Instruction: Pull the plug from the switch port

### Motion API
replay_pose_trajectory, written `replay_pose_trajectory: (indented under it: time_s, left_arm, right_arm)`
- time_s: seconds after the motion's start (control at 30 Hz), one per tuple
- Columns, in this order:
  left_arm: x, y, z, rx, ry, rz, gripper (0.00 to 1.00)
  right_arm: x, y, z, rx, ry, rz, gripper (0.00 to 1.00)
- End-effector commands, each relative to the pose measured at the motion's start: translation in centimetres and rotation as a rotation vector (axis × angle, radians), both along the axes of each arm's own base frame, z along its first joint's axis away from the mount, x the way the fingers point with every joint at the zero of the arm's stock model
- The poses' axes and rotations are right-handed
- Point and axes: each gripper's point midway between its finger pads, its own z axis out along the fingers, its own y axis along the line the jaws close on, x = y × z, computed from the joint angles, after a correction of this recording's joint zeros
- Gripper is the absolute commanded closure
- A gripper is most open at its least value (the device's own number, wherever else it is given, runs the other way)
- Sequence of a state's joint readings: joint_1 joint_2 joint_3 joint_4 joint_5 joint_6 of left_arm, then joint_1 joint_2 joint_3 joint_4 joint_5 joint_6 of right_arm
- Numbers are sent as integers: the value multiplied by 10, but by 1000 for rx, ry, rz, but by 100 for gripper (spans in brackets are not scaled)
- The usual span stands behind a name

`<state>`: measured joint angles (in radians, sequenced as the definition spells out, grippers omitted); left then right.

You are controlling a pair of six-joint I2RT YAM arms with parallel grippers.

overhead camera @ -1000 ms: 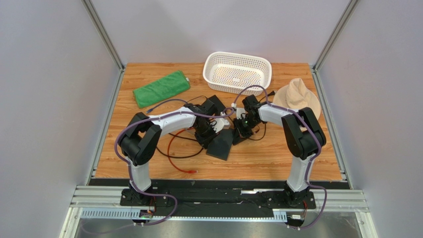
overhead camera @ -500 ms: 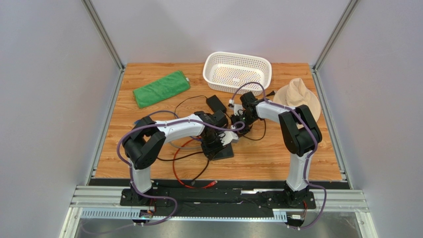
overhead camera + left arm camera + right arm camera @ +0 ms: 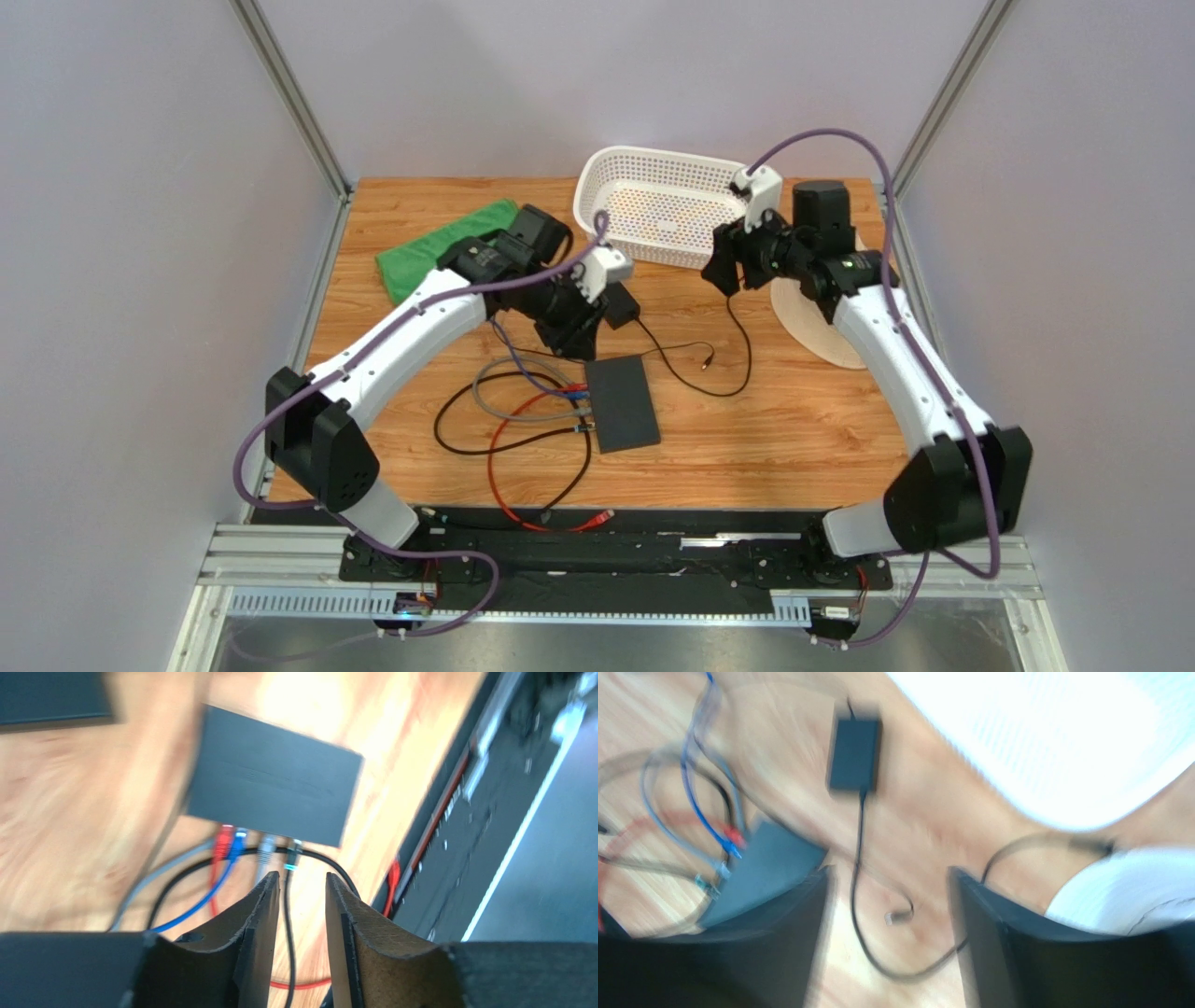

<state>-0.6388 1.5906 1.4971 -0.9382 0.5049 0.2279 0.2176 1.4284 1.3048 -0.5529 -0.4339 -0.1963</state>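
No legible txt anywhere: the switch (image 3: 623, 402) top reads as plain matte black, and both wrist cams are motion-blurred, so any fine print can't be made out. Switch lies flat mid-way across the wood table (image 3: 786, 434), socket edge facing the L side. In the L wrist cam four plugs sit in that edge side by side: red plug (image 3: 223, 838), blue plug (image 3: 238, 842), grey plug (image 3: 265, 852), black plug (image 3: 295, 855). Their cables trail off in a loose cable tangle (image 3: 554, 403) on the L of the box. L gripper (image 3: 302, 876) hangs above the table just past the switch's far end, not touching it. Its jaws stand apart w/ a narrow gap and nothing gripped btwn them; its fingers (image 3: 256, 917) point toward the plug row, w/ the black cable seen beyond the gap. R gripper (image 3: 890, 870) is well apart from the switch, raised at far R by the basket (image 3: 673, 154) end, jaws wide apart and empty. A loose plug (image 3: 709, 361) on a thin cord lies free on the wood to the R of the switch, apart from it; it also shows below the R gripper in that arm's own cam. Pwr brick (image 3: 619, 303) sits just beside the L gripper, btwn switch & basket. Green cloth (image 3: 428, 259) lies at far L, partly under the L arm. A pale hat-like thing (image 3: 811, 319) lies under the R forearm.
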Motion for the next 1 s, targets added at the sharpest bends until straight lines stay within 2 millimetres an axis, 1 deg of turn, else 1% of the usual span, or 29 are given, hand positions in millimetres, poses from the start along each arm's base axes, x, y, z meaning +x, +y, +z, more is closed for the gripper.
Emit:
replay_pose_trajectory:
  time_s: [0.0,0.03,0.07,0.1,0.17,0.2,0.23,0.27,0.3,0.33,0.37,0.4,0.43,0.47,0.5,0.57,0.6,0.63,0.67,0.7,0.73,0.77,0.8,0.83,0.9,0.97]
  left_arm:
    - [31,1,27,-130,38,141,58]
    - [38,4,27,-143,47,178,58]
    - [43,4,25,-151,49,191,57]
    - [48,3,18,-154,52,204,57]
    - [53,6,8,-139,69,233,55]
    - [52,8,-2,-122,83,231,55]
    - [53,11,-8,-108,71,218,55]
    - [57,17,-16,-70,58,240,53]
    - [58,25,-24,-32,81,258,52]
    - [59,29,-26,-14,79,248,51]
    - [61,34,-28,8,78,249,46]
    - [63,43,-28,41,77,257,39]
    - [68,51,-28,79,36,246,33]
    - [71,57,-27,96,17,239,11]
    - [77,65,-22,116,2,242,10]
    - [90,75,-18,120,-15,255,10]
    - [103,83,-9,91,-26,298,10]
    - [105,81,-5,38,8,322,11]
    - [108,83,-2,1,25,340,12]
    - [117,91,-5,-36,34,379,13]
    - [118,91,-4,-72,71,419,14]
    - [118,91,-5,-101,94,431,14]
    - [120,95,-13,-131,100,444,15]
    - [120,94,-17,-145,112,455,16]
    - [121,92,-28,-160,116,472,18]
    - [119,88,-29,-192,154,494,20]
  right_arm:
    - [9,18,93,95,-303,35,0]
    - [7,23,93,135,-254,22,0]
    - [-1,33,93,160,-216,83,0]
    - [-6,39,77,156,-123,121,0]
    - [-18,49,61,169,-49,217,0]
    - [-21,52,48,169,-5,239,0]
    - [-29,54,32,172,37,262,0]
    - [-35,60,26,164,24,325,0]
    - [-42,65,16,141,35,350,0]
    - [-46,67,3,112,51,355,0]
    - [-44,65,-7,60,37,349,0]
    - [-49,74,-11,47,18,376,0]
    - [-51,77,-16,36,9,386,0]
    - [-54,79,-30,24,29,376,0]
    - [-53,89,-30,36,10,382,0]
    - [-53,99,-36,64,38,375,2]
    - [-57,109,-38,87,69,391,5]
    - [-58,115,-49,86,108,408,7]
    - [-62,122,-54,79,127,431,9]
    - [-66,132,-53,52,119,475,10]
    - [-67,137,-64,20,140,488,10]
    - [-65,138,-68,-14,138,483,10]
    - [-70,143,-68,-29,142,510,10]
    - [-69,142,-73,-47,137,526,11]
    - [-68,139,-92,-87,179,513,12]
    - [-71,137,-104,-105,216,533,16]
